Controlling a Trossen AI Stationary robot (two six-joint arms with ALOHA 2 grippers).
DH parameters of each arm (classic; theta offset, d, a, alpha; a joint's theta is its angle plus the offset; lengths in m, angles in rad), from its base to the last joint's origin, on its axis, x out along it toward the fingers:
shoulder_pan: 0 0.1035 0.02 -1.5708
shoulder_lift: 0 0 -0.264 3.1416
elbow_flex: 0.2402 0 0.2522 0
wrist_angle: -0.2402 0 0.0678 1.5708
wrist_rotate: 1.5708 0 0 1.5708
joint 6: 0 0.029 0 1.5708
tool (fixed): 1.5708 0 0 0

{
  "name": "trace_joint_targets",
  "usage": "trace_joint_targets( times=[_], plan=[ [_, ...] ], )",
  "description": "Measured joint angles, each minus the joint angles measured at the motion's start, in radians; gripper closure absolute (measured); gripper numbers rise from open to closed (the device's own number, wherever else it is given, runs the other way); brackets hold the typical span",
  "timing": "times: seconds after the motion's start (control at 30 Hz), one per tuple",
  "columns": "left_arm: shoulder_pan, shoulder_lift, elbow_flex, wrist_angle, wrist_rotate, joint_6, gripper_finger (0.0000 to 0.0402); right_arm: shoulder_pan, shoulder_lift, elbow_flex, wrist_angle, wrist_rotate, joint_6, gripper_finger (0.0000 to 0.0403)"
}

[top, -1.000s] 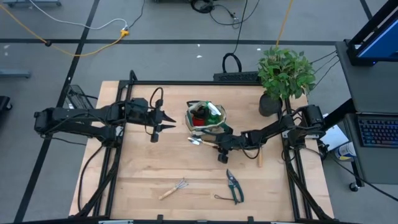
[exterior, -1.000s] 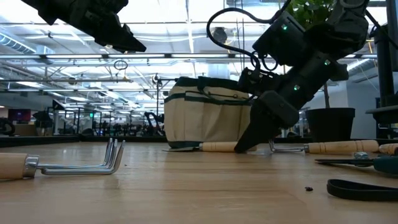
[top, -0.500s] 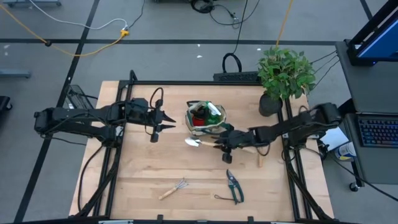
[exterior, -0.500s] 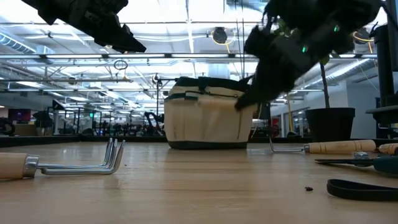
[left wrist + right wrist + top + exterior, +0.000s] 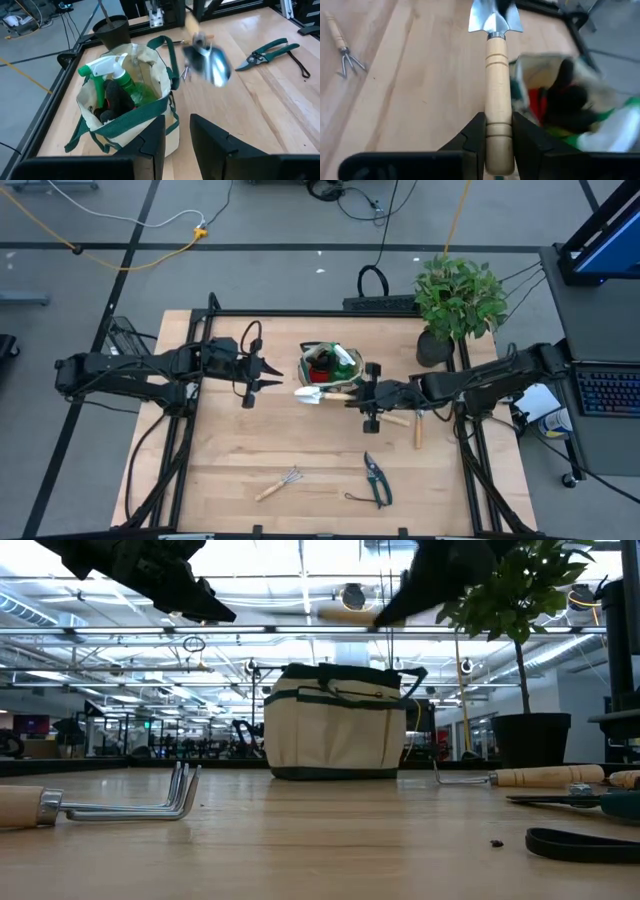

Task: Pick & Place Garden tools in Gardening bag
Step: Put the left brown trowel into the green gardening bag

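The gardening bag stands open on the worktop, holding a green spray bottle and red-black gloves. Just beside the bag, the right claw grips a trowel by its wooden handle, lifted level, blade pointing away from the claw. The left claw hangs slightly parted near the bag's other side.

The high view looks straight down on the whole table. The low view faces level across it. Both wrist views sit close, sharing the gardening bag near the far edge.
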Motion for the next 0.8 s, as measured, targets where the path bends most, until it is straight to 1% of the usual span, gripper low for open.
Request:
trace_joint_targets(
  times=[0.07,0.13,0.2,0.33,0.43,0.6,0.8],
  plan=[
    [0.000,0.000,0.000,0.000,0.000,-0.003,0.0309,-0.010,-0.001,0.064,-0.093,0.016,-0.056,0.0343],
    [0.000,0.000,0.000,0.000,0.000,-0.008,0.0309,-0.017,-0.001,0.125,-0.199,0.062,-0.111,0.0343],
    [0.000,0.000,0.000,-0.001,0.000,-0.008,0.0309,-0.025,-0.001,0.173,-0.288,0.110,-0.208,0.0343],
    [0.000,0.000,0.000,-0.002,0.000,-0.008,0.0309,-0.046,-0.001,0.196,-0.395,0.188,-0.422,0.0343],
    [0.000,0.000,0.000,-0.003,0.000,-0.008,0.0309,-0.064,0.000,0.196,-0.411,0.240,-0.548,0.0343],
    [0.000,0.000,0.000,-0.013,0.000,-0.006,0.0309,-0.075,0.013,0.195,-0.377,0.263,-0.793,0.0343],
    [0.000,0.000,0.000,-0.019,0.000,-0.003,0.0309,-0.097,0.012,0.187,-0.359,0.261,-1.023,0.0343]
  ],
)
